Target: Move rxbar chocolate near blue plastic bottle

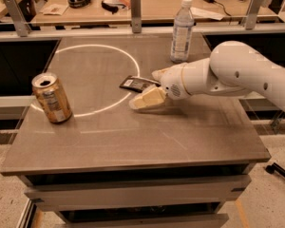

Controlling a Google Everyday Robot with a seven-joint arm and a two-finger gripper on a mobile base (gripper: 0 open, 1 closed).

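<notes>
Camera view: spread gripper [151, 86] at rxbar chocolate [134, 83], blue plastic bottle [182, 32] beyond, near table [133, 141] far edge.

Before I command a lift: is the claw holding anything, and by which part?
Nothing is held yet. The open claw straddles one end of the rxbar chocolate, which lies flat.

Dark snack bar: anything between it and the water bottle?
The gripper's far finger and bare tabletop between the flat dark brown snack-bar wrapper and the tall clear plastic bottle; the gripper sits at the wrapper's end.
</notes>
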